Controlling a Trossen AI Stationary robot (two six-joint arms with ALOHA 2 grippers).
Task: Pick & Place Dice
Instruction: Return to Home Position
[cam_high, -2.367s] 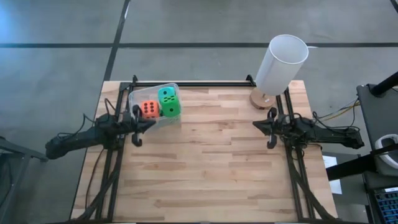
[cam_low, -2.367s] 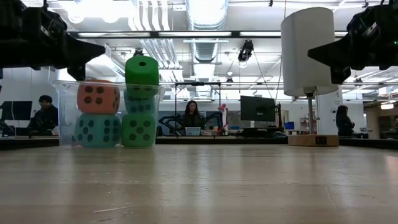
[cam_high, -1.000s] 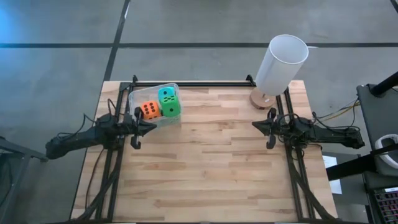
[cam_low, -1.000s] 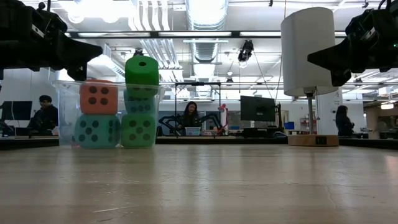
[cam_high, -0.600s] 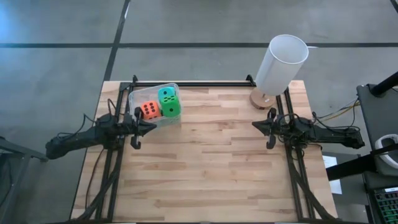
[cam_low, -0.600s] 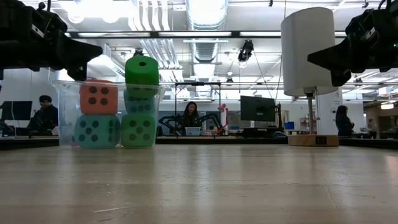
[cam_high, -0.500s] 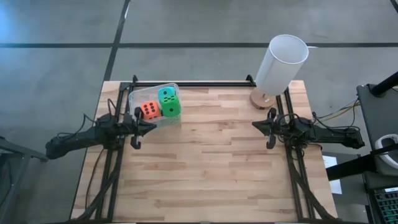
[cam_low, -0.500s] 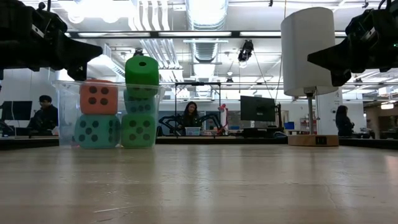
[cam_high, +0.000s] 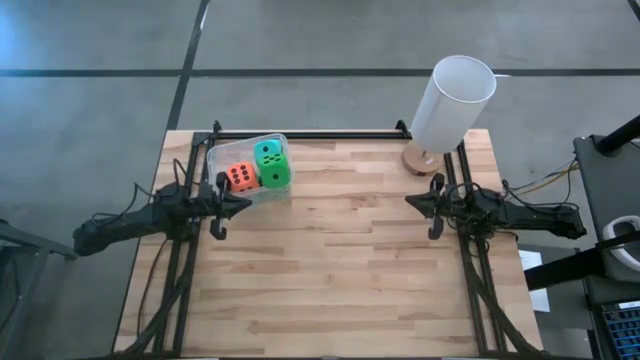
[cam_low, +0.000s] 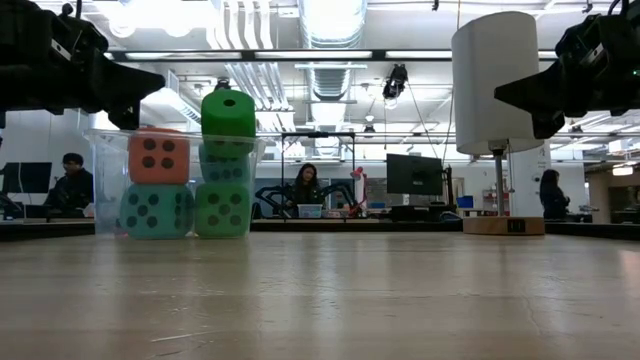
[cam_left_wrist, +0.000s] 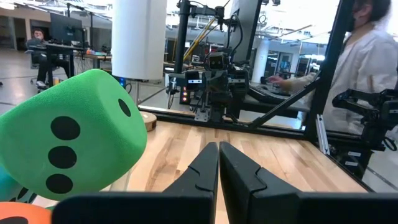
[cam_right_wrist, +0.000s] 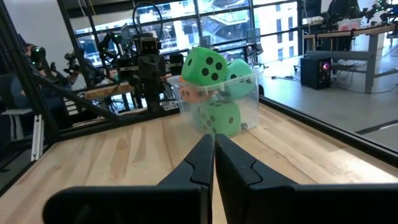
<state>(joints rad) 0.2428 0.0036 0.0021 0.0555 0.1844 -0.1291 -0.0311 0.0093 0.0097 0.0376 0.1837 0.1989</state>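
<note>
A clear plastic tub (cam_high: 247, 170) stands at the table's far left and holds the dice stacked. The low view shows an orange die (cam_low: 158, 156) resting on a teal one (cam_low: 158, 210). Beside them a green die (cam_low: 223, 208) sits at the bottom, and another green die (cam_low: 228, 113) sticks out above the rim. My left gripper (cam_high: 246, 202) hovers shut just near of the tub, and its wrist view shows a green die (cam_left_wrist: 68, 140) close beside the fingers. My right gripper (cam_high: 410, 203) hovers shut over the table's right side, pointing at the tub (cam_right_wrist: 214, 99).
A tall white cylinder (cam_high: 452, 100) on a round wooden base stands at the far right corner. Black frame rails run along the left, right and far edges. Bare wooden tabletop (cam_high: 340, 270) lies between and near of the arms. People sit and stand in the room beyond.
</note>
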